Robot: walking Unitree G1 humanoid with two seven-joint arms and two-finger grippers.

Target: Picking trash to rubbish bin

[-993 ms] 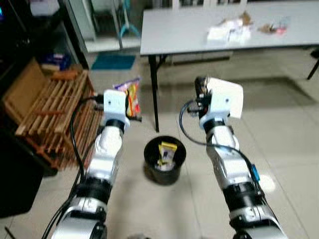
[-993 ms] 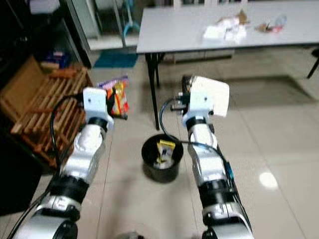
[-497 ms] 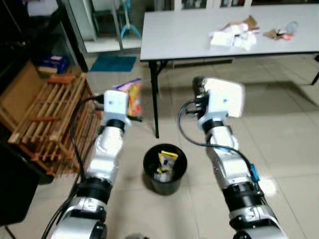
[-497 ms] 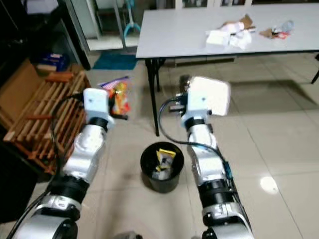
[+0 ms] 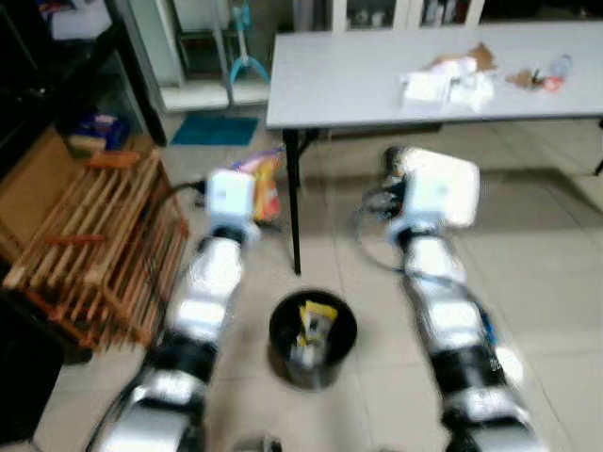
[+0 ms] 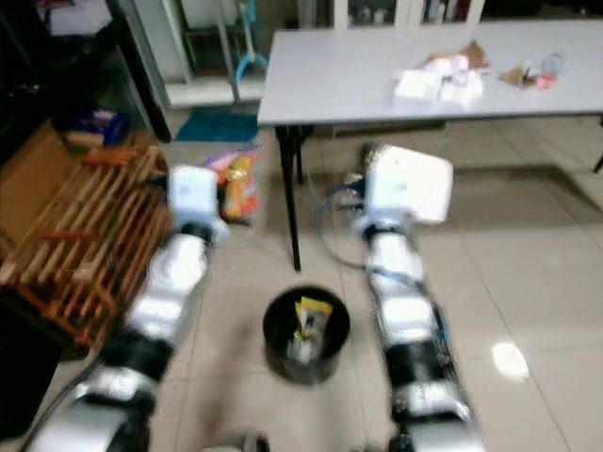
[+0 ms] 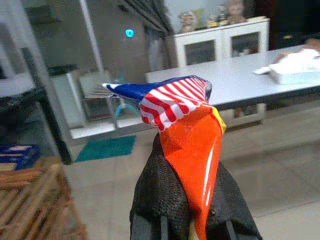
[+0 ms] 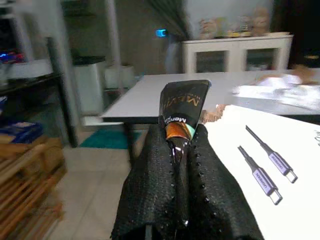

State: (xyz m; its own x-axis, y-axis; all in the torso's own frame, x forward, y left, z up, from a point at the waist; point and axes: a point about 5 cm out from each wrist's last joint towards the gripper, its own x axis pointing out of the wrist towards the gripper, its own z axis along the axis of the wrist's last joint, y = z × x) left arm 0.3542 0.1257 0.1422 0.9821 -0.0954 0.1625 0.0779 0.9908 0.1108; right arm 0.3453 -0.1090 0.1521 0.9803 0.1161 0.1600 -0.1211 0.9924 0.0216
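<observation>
Both arms are raised in front of me, and the left tool carries one piece of trash, the right tool two. My left tool [image 7: 192, 220] is clamped on an orange snack wrapper [image 7: 187, 150] with a red, white and blue striped top; the wrapper stands up from between the fingers. My right tool [image 8: 182, 200] is clamped on a dark sachet [image 8: 181, 117] with a teal band and a brown label. A large white box [image 6: 407, 184] with two printed cables on its face sits just beside that tool; the fingers also hold it.

The rubbish bin [image 5: 313, 339] is a black round pail on the tiled floor, near me and between my two arms. It already contains a yellow packet [image 5: 314, 317] and other scraps. The grey desk [image 5: 358, 75] stands beyond it, with more crumpled paper and wrappers [image 5: 450, 80] on its far right part. A wooden rack [image 5: 99, 245] leans at the left.

Step in hand, as I judge it: transport of held trash to the bin. Both tools are at present beyond the bin, not above it. The next move calls for bringing one tool over the bin mouth, lowering it, then releasing, one arm at a time to avoid contact between the arms.
</observation>
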